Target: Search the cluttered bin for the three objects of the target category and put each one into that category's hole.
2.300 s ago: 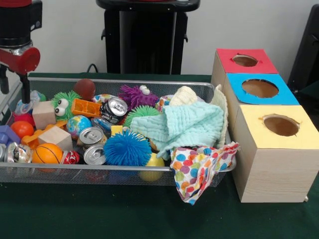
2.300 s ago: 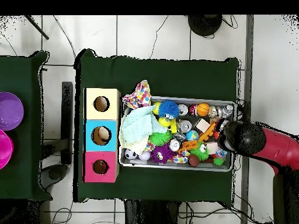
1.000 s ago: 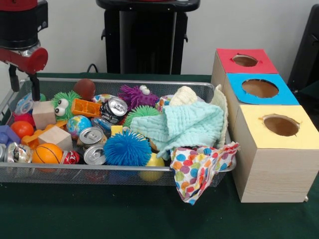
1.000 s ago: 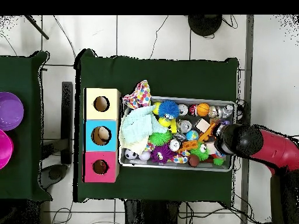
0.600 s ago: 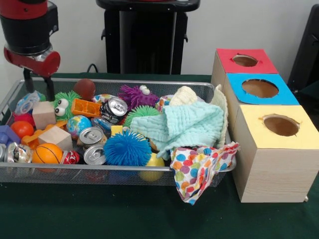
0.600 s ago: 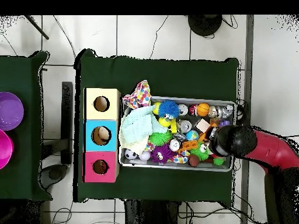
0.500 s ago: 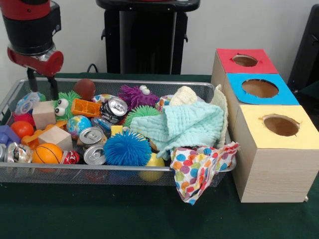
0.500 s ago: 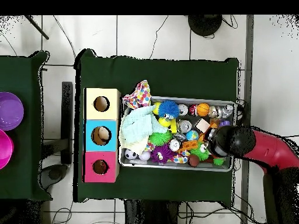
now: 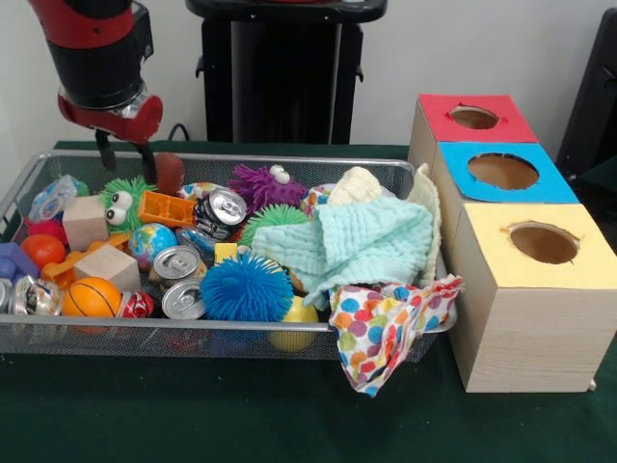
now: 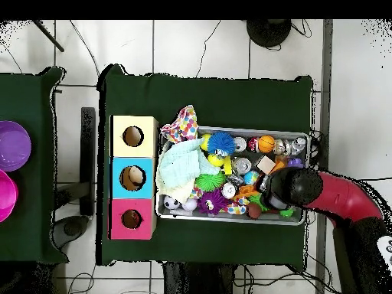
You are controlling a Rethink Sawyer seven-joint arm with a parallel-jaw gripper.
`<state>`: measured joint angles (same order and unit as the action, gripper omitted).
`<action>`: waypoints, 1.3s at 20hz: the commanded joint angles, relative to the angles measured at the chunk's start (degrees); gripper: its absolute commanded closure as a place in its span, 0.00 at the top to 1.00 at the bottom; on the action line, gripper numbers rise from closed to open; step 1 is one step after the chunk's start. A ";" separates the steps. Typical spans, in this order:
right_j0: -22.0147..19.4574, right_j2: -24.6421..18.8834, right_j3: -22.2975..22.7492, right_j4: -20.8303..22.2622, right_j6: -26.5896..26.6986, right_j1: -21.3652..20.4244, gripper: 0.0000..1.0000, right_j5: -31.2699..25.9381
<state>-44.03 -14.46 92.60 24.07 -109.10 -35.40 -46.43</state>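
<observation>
1. The gripper [image 9: 125, 156] hangs over the far left part of the wire bin [image 9: 289, 340], its two short fingers spread apart with nothing between them, just beside the dark brown ball [image 9: 166, 171] at the far rim. In the overhead view the arm's wrist [image 10: 293, 187] covers that end of the bin, so the fingers cannot be seen from above.

2. Nearest the camera, a polka-dot cloth [image 9: 386, 323] spills over the bin's front corner onto the green table [image 9: 193, 415], likely tossed in loose. Just behind it a mint cloth [image 9: 362, 241] lies heaped over other things, so part of the pile is hidden.

3. Along the front wall sit an orange basketball [image 9: 92, 297], a blue spiky ball [image 9: 246, 286] and a yellow ball [image 9: 294, 328]. I count three open-topped cans [image 9: 178, 262] in the middle of the bin, and two plain wooden blocks [image 9: 108, 265] to the left.

4. Farther back lie a green fuzzy toy with eyes [image 9: 125, 201], an orange block [image 9: 166, 208] and a purple fuzzy toy [image 9: 265, 185].

5. Three wooden boxes stand in a row right of the bin, each with one hole: yellow-topped [image 9: 540, 241] nearest, then blue-topped [image 9: 501, 172], then red-topped [image 9: 472, 118].

6. The target category is not given; whichever it is, its pieces are somewhere in the clutter, and judging by the empty gripper, a pick is yet to be made.
</observation>
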 commanded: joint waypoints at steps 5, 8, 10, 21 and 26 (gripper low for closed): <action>-0.49 -2.80 5.05 4.10 4.36 3.58 1.00 8.91; 0.14 -1.57 5.79 4.43 3.32 2.80 1.00 9.82; 0.31 -0.84 6.77 4.42 2.91 2.32 1.00 9.96; 0.43 0.20 8.09 6.96 7.25 -3.48 1.00 4.64; -0.40 -0.66 8.62 8.10 8.63 -2.75 1.00 3.73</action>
<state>-44.03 -14.42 97.70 28.29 -109.10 -37.32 -38.71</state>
